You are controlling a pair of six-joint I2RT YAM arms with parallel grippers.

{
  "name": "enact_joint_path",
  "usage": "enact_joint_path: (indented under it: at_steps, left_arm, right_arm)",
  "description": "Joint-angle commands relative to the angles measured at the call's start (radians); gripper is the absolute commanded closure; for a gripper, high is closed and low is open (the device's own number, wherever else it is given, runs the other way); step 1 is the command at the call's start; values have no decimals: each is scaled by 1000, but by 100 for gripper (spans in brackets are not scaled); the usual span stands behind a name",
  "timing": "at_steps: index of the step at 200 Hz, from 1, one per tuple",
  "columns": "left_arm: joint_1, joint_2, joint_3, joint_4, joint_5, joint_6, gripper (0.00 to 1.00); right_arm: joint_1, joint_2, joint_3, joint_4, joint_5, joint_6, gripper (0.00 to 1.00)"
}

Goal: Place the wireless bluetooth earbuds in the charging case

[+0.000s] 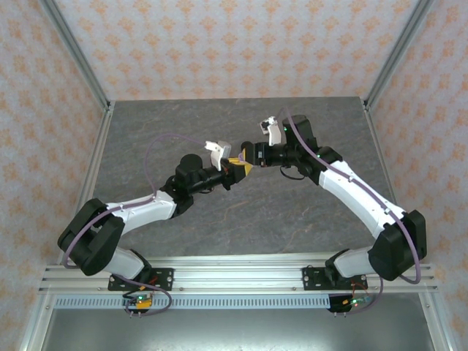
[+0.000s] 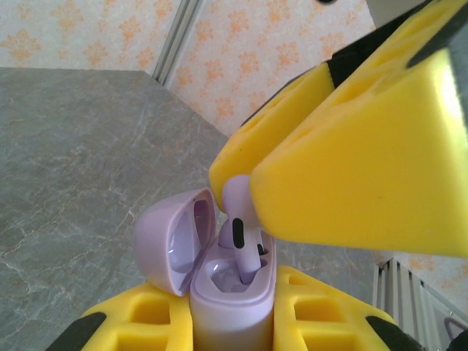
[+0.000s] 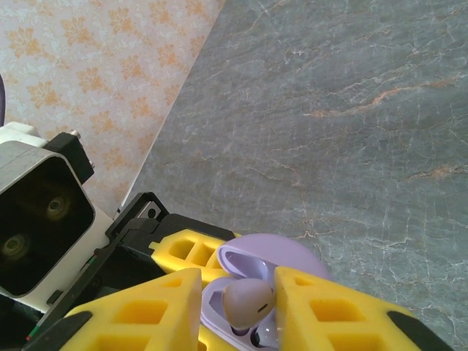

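My left gripper (image 1: 232, 167) (image 2: 234, 325) is shut on the body of the lavender charging case (image 2: 232, 311) (image 3: 272, 254) and holds it upright above the table, its lid (image 2: 165, 241) swung open to the left. One lavender earbud (image 2: 242, 235) (image 3: 248, 303) stands stem-down in a well of the case, its head still sticking out. My right gripper (image 1: 248, 156) (image 3: 238, 287) straddles that head from above. Its yellow fingers (image 2: 351, 168) stand slightly apart, with a small gap between the left finger and the earbud. The well beside the earbud looks vacant.
Grey marbled tabletop (image 1: 292, 212) lies below both grippers, which meet in mid-air near its middle. Patterned walls with aluminium posts (image 1: 80, 66) enclose the table on three sides. The left wrist's camera housing (image 3: 36, 219) sits close to my right gripper.
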Motion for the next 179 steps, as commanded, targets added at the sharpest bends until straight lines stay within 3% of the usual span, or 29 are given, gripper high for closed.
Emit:
enact_joint_path:
  at_steps: [1,30,179]
  left_arm:
    - [-4,-45,47,-16,5,66,88]
    - [-15,-56,48,-34,9,101,88]
    - [-41,-66,63,-111,-14,174,88]
  right_arm:
    - [13,-31,35,-50,-37,-23,61]
    - [15,-39,44,-67,-30,-32,54]
    - [15,-82,85,-124,69,-49,44]
